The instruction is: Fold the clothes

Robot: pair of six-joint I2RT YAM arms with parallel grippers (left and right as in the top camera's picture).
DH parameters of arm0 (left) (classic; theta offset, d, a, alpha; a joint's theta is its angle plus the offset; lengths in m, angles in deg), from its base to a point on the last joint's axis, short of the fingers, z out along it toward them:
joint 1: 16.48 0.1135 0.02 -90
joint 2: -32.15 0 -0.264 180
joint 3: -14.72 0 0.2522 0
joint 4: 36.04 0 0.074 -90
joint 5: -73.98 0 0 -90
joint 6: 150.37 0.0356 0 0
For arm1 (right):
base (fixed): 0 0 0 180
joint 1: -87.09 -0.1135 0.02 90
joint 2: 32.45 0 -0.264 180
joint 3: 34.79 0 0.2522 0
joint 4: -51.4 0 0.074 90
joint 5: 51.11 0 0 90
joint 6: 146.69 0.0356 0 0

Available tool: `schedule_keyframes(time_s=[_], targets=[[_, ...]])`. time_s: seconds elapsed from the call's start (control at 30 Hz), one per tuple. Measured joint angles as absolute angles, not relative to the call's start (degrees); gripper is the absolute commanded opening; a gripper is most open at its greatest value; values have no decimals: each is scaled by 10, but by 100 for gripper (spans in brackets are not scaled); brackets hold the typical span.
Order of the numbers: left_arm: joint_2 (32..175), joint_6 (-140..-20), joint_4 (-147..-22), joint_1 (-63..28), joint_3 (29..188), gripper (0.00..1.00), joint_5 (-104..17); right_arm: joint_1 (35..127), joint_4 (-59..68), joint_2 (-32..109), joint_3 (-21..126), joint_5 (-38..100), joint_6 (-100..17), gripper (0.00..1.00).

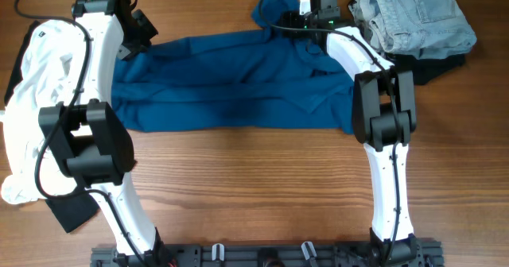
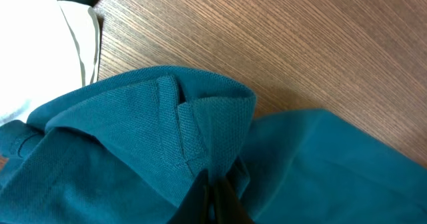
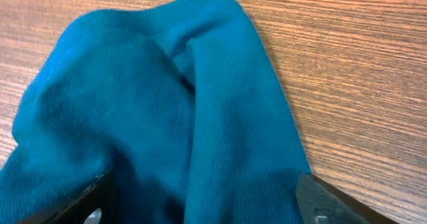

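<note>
The shirt (image 1: 231, 80), deep teal, lies spread across the middle of the table (image 1: 254, 187), its long side running from 9 o'clock to 3 o'clock; the cloth is loosely creased, and its far end is gathered into a raised lump toward 1 o'clock.

The left hand (image 2: 212, 201) sits at the shirt's 10 o'clock corner, clenched on a fold of the teal cloth; in the left wrist view its dark fingers are pressed together at the bottom edge, and a ribbed, stitched edge of the shirt rises out of them, folded over on itself.

The right hand (image 3: 200, 207) is at the gathered part near 1 o'clock; its fingers (image 3: 333, 204) stand wide apart, released, one on each side of a mound of teal cloth that lies between them unpinched; bare wood shows just beyond the mound.

A pile of pale jeans (image 1: 421, 17) rests at 2 o'clock, just beside the shirt's end; it lies on top of a dark cloth (image 1: 437, 67).

A white cloth (image 1: 32, 84) lies at 9 o'clock, partly under the left arm and close against the shirt's near corner; a black scrap (image 1: 71, 211) shows at 8 o'clock, beside the white cloth's lower edge.
</note>
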State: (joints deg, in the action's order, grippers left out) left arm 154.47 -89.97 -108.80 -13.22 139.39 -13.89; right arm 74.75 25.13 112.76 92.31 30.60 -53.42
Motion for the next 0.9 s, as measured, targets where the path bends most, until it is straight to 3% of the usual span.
schedule_keyframes(time_s=[0.2,0.37,0.67,0.9], targets=[[1545,-899,-1094,-132,1394,4,-137,747,266,1129,924,318,-513,36],[1545,-899,-1095,-132,1394,4,-131,747,255,1129,927,323,-508,7],[1545,-899,-1094,-132,1394,4,-128,749,146,1130,1014,345,-507,4],[1545,-893,-1094,-131,1394,4,-128,749,-28,1130,1105,365,-534,4]])
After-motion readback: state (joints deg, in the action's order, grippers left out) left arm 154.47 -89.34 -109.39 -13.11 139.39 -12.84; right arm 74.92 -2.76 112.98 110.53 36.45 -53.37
